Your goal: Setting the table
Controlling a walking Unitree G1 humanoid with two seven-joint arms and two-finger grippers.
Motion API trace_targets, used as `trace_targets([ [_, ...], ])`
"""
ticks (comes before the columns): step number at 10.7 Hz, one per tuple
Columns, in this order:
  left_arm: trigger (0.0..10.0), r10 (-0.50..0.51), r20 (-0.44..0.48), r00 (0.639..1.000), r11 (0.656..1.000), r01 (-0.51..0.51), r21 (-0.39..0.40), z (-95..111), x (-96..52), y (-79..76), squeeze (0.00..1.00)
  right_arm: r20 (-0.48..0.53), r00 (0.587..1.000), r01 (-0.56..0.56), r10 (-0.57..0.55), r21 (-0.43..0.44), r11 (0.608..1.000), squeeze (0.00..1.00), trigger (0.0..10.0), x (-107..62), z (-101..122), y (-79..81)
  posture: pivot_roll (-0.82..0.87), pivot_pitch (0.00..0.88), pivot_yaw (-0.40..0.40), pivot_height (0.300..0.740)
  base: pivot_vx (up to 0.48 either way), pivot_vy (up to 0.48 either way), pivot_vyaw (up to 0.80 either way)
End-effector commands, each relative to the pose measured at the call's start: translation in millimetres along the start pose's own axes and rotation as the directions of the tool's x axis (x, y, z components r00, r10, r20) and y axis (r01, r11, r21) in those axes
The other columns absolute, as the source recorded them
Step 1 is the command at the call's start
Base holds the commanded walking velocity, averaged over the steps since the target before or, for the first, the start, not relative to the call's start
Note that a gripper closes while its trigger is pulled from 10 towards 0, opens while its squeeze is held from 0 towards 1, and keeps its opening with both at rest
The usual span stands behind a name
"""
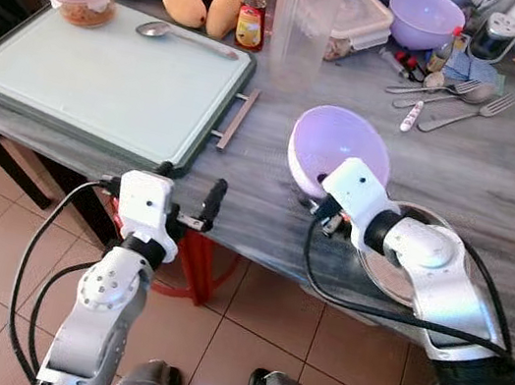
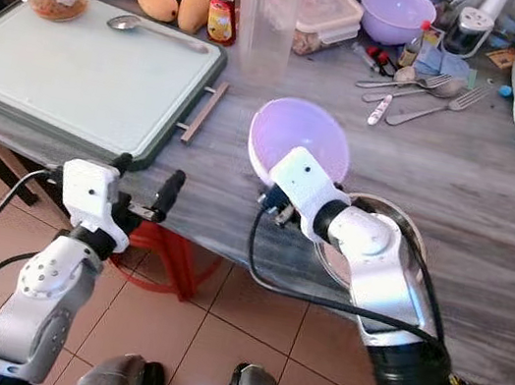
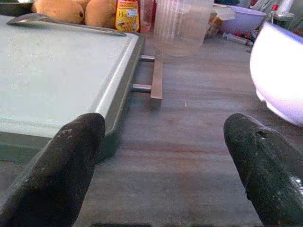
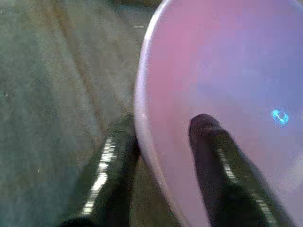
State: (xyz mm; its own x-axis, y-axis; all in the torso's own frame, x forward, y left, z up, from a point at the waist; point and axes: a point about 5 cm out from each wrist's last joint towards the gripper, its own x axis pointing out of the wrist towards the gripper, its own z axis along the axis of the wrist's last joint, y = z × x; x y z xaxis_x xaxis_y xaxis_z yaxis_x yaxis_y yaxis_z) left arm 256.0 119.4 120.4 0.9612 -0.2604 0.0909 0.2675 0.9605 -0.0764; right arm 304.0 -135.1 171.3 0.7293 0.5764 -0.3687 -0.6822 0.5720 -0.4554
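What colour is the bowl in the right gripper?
Light purple bowl, clearest in the left eye view.

I see the lilac plastic bowl (image 1: 331,146) tilted on its side over the grey wooden table (image 1: 498,185), rim pinched between the right gripper (image 4: 163,137) fingers, just right of the pale green tray (image 1: 98,80).

Right tool (image 4: 163,137) pinching purple bowl (image 4: 222,71) rim, above grey table (image 4: 57,85).
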Motion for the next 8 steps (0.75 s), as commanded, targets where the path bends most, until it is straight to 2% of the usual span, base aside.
trace_targets([
  [1,10.0,-0.005,-0.029,1.000,1.000,0.005,-0.002,-5.5,-0.8,-0.4,0.00,0.007,1.000,-0.028,0.028,-0.011,1.000,1.00,10.0,-2.9,4.1,3.5,-0.10,0.169,0.007,0.740,0.000,0.000,0.00],
  [3,10.0,-0.018,-0.038,0.999,1.000,0.018,-0.002,-7.7,1.5,-1.5,0.00,-0.015,0.999,-0.031,0.030,-0.027,0.999,1.00,10.0,-6.0,5.3,-3.6,-0.10,0.161,0.007,0.740,0.000,0.000,0.00],
  [6,10.0,-0.019,-0.047,0.999,1.000,0.019,-0.001,-10.2,2.1,-1.2,0.00,0.024,1.000,-0.006,0.007,-0.056,0.998,1.00,10.0,-8.3,16.5,-14.3,-0.10,0.156,0.010,0.740,0.000,0.000,0.00],
  [8,10.0,-0.019,-0.047,0.999,1.000,0.019,0.001,-10.6,2.6,-0.4,0.00,0.075,0.997,0.023,-0.021,-0.019,1.000,1.00,10.0,-8.3,26.7,-21.2,-0.10,0.149,0.011,0.740,0.000,0.000,0.00],
])
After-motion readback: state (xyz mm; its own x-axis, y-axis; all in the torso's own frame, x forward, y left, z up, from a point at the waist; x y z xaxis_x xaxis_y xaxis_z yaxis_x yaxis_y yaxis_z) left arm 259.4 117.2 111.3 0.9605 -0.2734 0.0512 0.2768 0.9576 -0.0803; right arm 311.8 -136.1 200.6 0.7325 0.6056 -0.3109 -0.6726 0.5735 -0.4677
